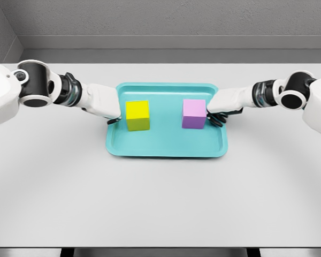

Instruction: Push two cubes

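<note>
A yellow cube sits in the left half of a teal tray. A purple cube sits in the tray's right half. My left hand reaches in from the left, and its flat white palm and dark fingertips are just short of the yellow cube's left side. My right hand comes in from the right, pressed to the purple cube's right side with its dark fingers curled under the palm. Neither hand grasps a cube.
The tray lies in the middle of a light grey table. A grey wall runs along the table's far edge. Both white forearms stretch across the table's back corners.
</note>
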Motion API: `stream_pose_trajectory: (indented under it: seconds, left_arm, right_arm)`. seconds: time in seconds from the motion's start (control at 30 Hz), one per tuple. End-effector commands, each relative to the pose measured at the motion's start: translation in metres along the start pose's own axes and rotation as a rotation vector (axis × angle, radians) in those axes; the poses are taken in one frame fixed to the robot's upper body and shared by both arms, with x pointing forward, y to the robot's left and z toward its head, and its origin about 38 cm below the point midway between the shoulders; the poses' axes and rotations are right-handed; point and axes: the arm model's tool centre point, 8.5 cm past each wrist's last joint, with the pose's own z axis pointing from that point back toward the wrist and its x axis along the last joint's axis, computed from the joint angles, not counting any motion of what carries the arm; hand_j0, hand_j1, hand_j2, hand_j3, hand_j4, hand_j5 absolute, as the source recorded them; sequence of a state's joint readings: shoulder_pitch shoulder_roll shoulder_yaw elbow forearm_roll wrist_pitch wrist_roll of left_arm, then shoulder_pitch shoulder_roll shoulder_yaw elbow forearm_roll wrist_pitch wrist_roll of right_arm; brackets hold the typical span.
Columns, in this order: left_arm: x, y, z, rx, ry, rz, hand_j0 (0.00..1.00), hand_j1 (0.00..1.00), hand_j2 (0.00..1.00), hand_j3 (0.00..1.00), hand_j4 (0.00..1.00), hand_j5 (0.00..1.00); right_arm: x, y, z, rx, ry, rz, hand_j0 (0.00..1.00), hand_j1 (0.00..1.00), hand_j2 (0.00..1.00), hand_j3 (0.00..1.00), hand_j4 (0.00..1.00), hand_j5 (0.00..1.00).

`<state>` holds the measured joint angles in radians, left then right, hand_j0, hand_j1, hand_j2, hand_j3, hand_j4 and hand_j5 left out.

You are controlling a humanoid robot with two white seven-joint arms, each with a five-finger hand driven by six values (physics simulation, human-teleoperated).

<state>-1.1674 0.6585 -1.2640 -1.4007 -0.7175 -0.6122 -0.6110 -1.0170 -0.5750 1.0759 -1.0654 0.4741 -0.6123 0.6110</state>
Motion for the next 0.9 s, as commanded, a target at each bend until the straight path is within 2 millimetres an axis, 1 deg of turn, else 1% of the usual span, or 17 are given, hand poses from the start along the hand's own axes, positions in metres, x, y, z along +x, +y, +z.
stream_pose_trajectory:
  seconds: [0.0,0.13,0.2,0.23,0.3,0.33,0.37,0.43,0.5,0.53,0.57,0.73,0.87]
  left_arm:
    - [0.0,0.0,-0.001,0.0,0.001,0.001,0.44,0.44,0.44,0.44,0.44,0.44]
    - [0.0,-0.002,-0.001,-0.002,0.0,0.007,0.44,0.44,0.44,0.44,0.44,0.44]
    - [0.001,-0.007,-0.002,-0.006,-0.004,0.019,0.44,0.44,0.44,0.44,0.44,0.44]
    - [-0.001,-0.01,-0.001,-0.012,0.001,0.031,0.44,0.44,0.44,0.44,0.44,0.44]
    - [-0.013,-0.025,-0.003,-0.045,0.026,0.079,0.44,0.44,0.44,0.44,0.44,0.44]
    - [-0.014,-0.027,-0.003,-0.049,0.029,0.08,0.44,0.44,0.44,0.44,0.44,0.44]
    - [-0.014,-0.027,-0.003,-0.048,0.03,0.083,0.44,0.44,0.44,0.44,0.44,0.44]
    - [-0.012,-0.016,-0.011,-0.035,0.018,0.067,0.44,0.44,0.44,0.44,0.44,0.44]
    - [-0.01,-0.013,-0.013,-0.03,0.014,0.063,0.44,0.44,0.44,0.44,0.44,0.44]
    - [-0.008,-0.009,-0.017,-0.023,0.005,0.058,0.44,0.44,0.44,0.44,0.44,0.44]
    - [-0.008,-0.007,-0.016,-0.02,0.005,0.056,0.44,0.44,0.44,0.44,0.44,0.44]
    - [-0.007,-0.008,-0.018,-0.021,0.003,0.055,0.44,0.44,0.44,0.44,0.44,0.44]
    - [-0.006,-0.002,-0.021,-0.012,-0.004,0.047,0.44,0.44,0.44,0.44,0.44,0.44]
  right_arm:
    - [0.003,0.0,-0.004,0.006,-0.009,0.002,0.12,0.12,0.12,0.12,0.12,0.12]
    - [0.004,0.0,-0.004,0.005,-0.01,0.003,0.12,0.12,0.12,0.12,0.12,0.12]
    - [0.005,-0.002,-0.006,0.004,-0.014,0.006,0.12,0.12,0.12,0.12,0.12,0.12]
    - [0.006,-0.001,-0.007,0.007,-0.018,0.008,0.12,0.12,0.12,0.12,0.12,0.12]
    - [0.006,-0.002,-0.007,0.007,-0.018,0.01,0.12,0.12,0.12,0.12,0.12,0.12]
    - [0.006,-0.002,-0.007,0.008,-0.017,0.012,0.12,0.12,0.12,0.12,0.12,0.12]
    - [0.007,-0.002,-0.008,0.01,-0.017,0.015,0.12,0.12,0.12,0.12,0.12,0.12]
    - [0.007,-0.002,-0.008,0.01,-0.017,0.018,0.12,0.12,0.12,0.12,0.12,0.12]
    - [0.007,-0.003,-0.008,0.009,-0.018,0.019,0.12,0.12,0.12,0.12,0.12,0.12]
    - [0.009,-0.004,-0.01,0.017,-0.022,0.027,0.12,0.12,0.12,0.12,0.12,0.12]
    - [0.012,-0.007,-0.014,0.017,-0.03,0.033,0.12,0.12,0.12,0.12,0.12,0.12]
    - [0.013,-0.009,-0.015,0.023,-0.026,0.048,0.12,0.12,0.12,0.12,0.12,0.12]
    - [0.013,-0.008,-0.017,0.041,-0.022,0.066,0.12,0.12,0.12,0.12,0.12,0.12]
